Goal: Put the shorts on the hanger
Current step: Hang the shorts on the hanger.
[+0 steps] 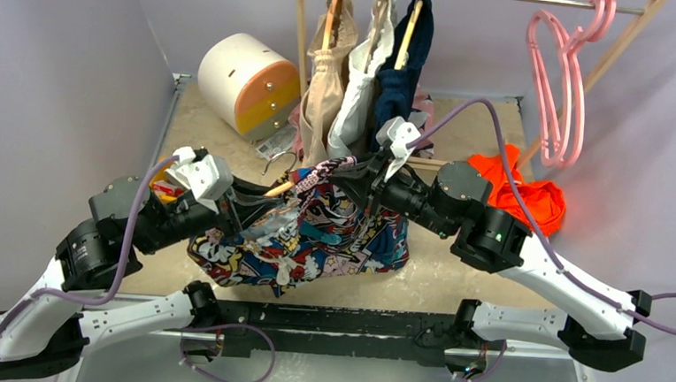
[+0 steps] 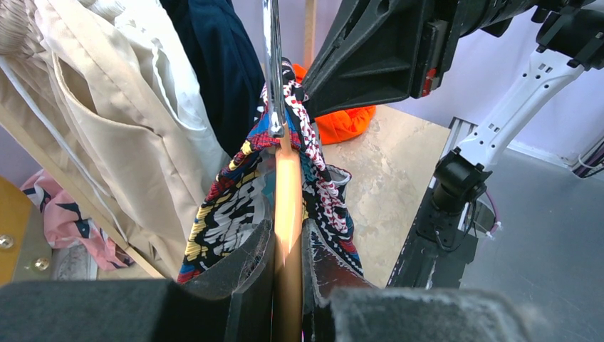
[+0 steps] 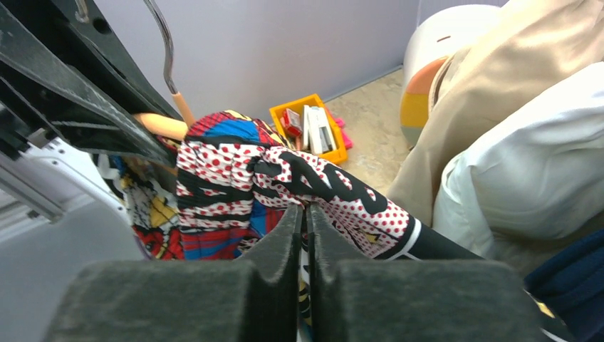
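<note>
The comic-print shorts hang in mid-air over the table's front, draped over the peach-orange hanger. My left gripper is shut on the hanger's arm; in the left wrist view the hanger runs straight up between the jaws to its silver hook, with the shorts on both sides. My right gripper is shut on the shorts' waistband; in the right wrist view the fabric is pinched between the jaws, and the hanger shows at left.
A rail at the back holds beige, white and navy garments on wooden hangers, and pink hangers at right. An orange garment lies at right. A white-orange drum and a yellow box sit at left.
</note>
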`<state>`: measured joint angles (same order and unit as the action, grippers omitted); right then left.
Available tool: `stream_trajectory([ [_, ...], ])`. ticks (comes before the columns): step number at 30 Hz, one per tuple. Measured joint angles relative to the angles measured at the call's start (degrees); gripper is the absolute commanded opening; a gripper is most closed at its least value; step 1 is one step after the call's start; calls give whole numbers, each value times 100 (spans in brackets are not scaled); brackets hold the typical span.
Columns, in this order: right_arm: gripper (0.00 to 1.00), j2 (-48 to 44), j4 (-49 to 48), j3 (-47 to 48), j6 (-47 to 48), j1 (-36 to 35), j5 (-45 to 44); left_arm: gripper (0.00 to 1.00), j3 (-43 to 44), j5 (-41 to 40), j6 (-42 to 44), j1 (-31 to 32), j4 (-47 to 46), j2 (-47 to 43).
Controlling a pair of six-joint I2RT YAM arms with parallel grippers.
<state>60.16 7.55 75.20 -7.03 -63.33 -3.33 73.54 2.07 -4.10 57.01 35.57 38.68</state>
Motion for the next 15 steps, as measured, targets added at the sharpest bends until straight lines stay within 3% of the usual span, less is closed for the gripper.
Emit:
stream_trajectory([
  [15,0,-942,39,-225,-184,-2,-752,0,11,-35,11,2,63,-186],
])
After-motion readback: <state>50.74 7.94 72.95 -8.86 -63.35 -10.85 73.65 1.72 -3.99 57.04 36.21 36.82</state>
